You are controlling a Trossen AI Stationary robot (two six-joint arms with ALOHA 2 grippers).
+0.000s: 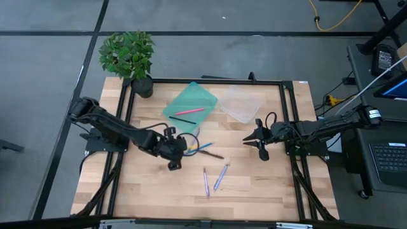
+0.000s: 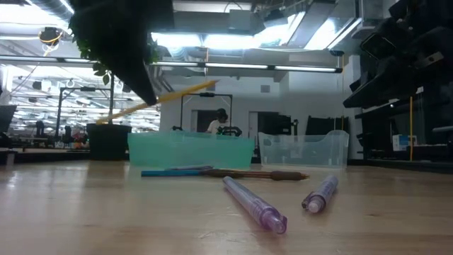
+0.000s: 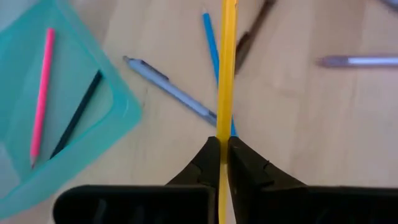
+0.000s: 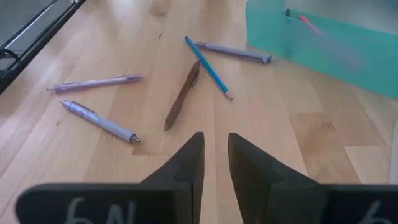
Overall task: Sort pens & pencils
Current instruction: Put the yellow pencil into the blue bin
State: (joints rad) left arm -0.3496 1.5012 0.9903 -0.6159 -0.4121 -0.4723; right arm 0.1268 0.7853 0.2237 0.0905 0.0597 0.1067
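Observation:
My left gripper point(image 1: 175, 151) is shut on a yellow pencil point(image 3: 226, 74) above the table's middle, near the teal tray point(image 1: 191, 102). The tray holds a pink pencil point(image 3: 42, 87) and a black one point(image 3: 78, 115). On the wood below lie a blue pencil point(image 3: 213, 56), a grey-blue pen point(image 3: 168, 90) and a brown stick point(image 4: 182, 96). Two lavender pens point(image 1: 206, 181) point(image 1: 221, 177) lie nearer the front edge. My right gripper point(image 4: 214, 155) hovers right of the middle, open by a narrow gap and empty. My left gripper pinches the yellow pencil between its two fingers partway along its shaft point(image 3: 224, 134). The pencil runs across the fingers and sticks out on both sides of them. In the low view it point(image 2: 177, 93) is lifted clear of the table and tilted, with both ends free.
A clear plastic tray point(image 1: 241, 105) stands right of the teal one at the back. A potted plant point(image 1: 130, 60) stands at the far left corner. Black frame rails run along the table's left and right sides. Bare wood shows at the front left.

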